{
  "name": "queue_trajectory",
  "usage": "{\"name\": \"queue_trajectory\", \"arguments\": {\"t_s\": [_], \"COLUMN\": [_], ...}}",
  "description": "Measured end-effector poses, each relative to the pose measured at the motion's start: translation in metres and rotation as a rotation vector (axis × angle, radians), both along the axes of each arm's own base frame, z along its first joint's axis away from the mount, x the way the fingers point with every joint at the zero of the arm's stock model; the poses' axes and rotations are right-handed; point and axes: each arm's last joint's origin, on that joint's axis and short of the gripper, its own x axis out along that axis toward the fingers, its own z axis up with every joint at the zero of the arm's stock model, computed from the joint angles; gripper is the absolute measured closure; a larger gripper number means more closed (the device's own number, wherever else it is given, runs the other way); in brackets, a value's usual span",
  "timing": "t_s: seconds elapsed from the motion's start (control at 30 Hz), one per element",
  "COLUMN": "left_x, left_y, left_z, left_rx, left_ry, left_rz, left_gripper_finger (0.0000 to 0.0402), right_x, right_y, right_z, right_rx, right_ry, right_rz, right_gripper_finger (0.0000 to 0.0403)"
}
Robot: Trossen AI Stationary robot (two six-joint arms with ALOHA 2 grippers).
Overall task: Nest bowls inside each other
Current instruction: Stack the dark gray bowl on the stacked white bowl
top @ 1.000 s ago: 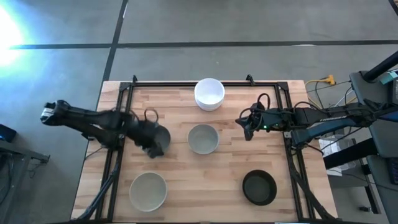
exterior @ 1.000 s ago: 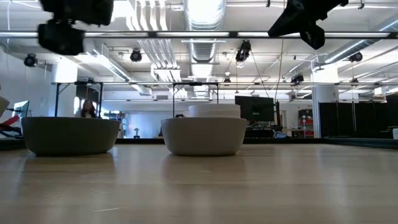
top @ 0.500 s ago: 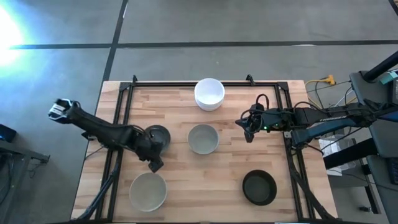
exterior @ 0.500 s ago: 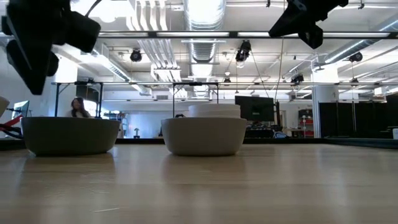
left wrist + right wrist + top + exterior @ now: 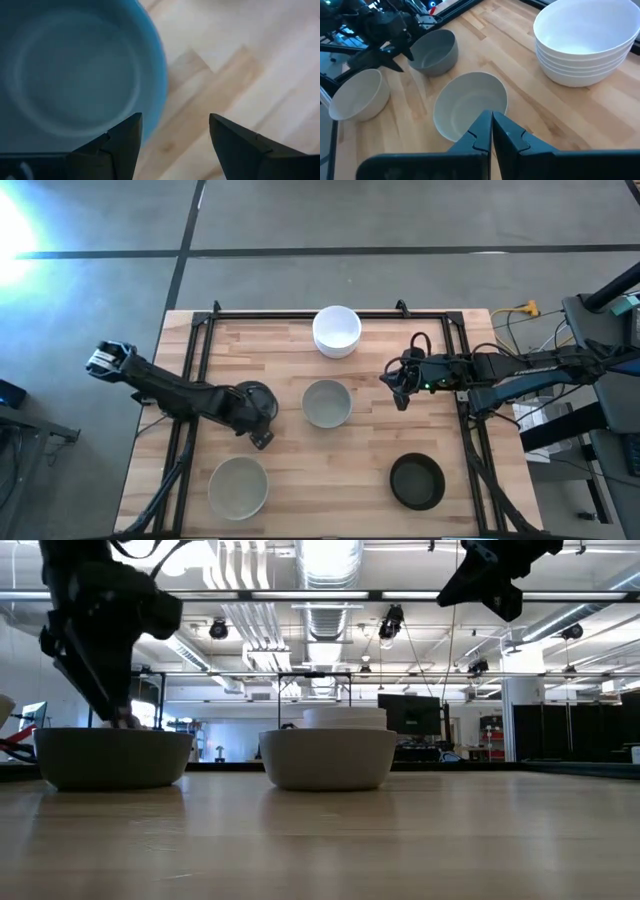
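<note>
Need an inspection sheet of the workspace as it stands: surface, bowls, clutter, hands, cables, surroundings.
Surface: wooden table, black frame around its edges.
Job's things: white bowls already nested in a stack at the far edge; mid-grey bowl at centre; dark grey bowl to its left; pale grey bowl near left; black bowl near right. All four are single and upright.
Clutter: nothing seen.
Hands: left hand open, low by the dark grey bowl's rim, contact unclear; right hand shut, empty, raised right of centre.
Cables: loose leads off the table's right edge.
Surroundings: concrete floor; open room with ceiling lights.
</note>
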Motion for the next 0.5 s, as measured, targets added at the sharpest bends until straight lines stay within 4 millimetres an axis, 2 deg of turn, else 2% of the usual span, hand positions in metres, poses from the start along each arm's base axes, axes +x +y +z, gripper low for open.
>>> {"name": "queue_trajectory", "arguments": {"t_s": [0.27, 0.4, 0.5], "left_x": [0.012, 0.018, 0.021], "left_y": [0.010, 0.013, 0.014], "left_z": [-0.018, -0.028, -0.034], "left_rx": [0.038, 0.002, -0.030], "left_ry": [0.080, 0.133, 0.171], "left_rz": [0.006, -0.016, -0.038], "left_gripper_finger": [0.0187, 0.0188, 0.0205], "right_x": [0.000, 0.000, 0.000], "right_y": [0.001, 0.001, 0.001], "right_z": [0.000, 0.000, 0.000], "right_rx": [0.009, 0.013, 0.016], "right_ry": [0.001, 0.001, 0.001], "right_rz": [0.013, 0.011, 0.009], "right_gripper_finger": [0.0394, 0.0394, 0.0394]}}
